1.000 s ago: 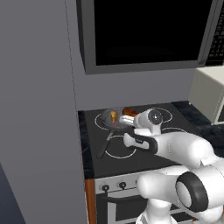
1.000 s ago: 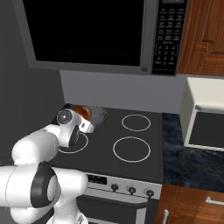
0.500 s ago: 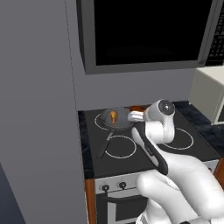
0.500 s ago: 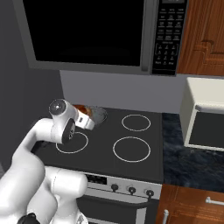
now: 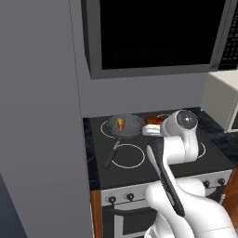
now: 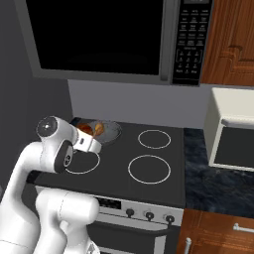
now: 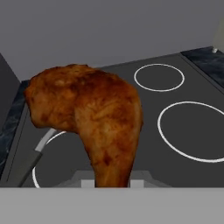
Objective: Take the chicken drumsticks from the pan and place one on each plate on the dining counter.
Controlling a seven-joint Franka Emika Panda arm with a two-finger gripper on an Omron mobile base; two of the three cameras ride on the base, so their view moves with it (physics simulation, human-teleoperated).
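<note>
We see a reddish-brown drumstick (image 7: 94,118), a golden-orange drumstick (image 5: 121,123) in the dark-grey pan (image 5: 131,128), and white rings on the black stovetop (image 6: 144,154).

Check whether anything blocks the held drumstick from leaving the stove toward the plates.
Nothing visible crowds it: the gripper is shut on the reddish-brown drumstick, lifted clear of the pan above the cooktop. Neither the plates nor the dining counter can be seen, so the onward path cannot be judged.

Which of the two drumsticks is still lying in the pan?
The golden-orange drumstick lies in the pan; the darker reddish-brown drumstick is clamped in the gripper, lifted above the stove.
</note>
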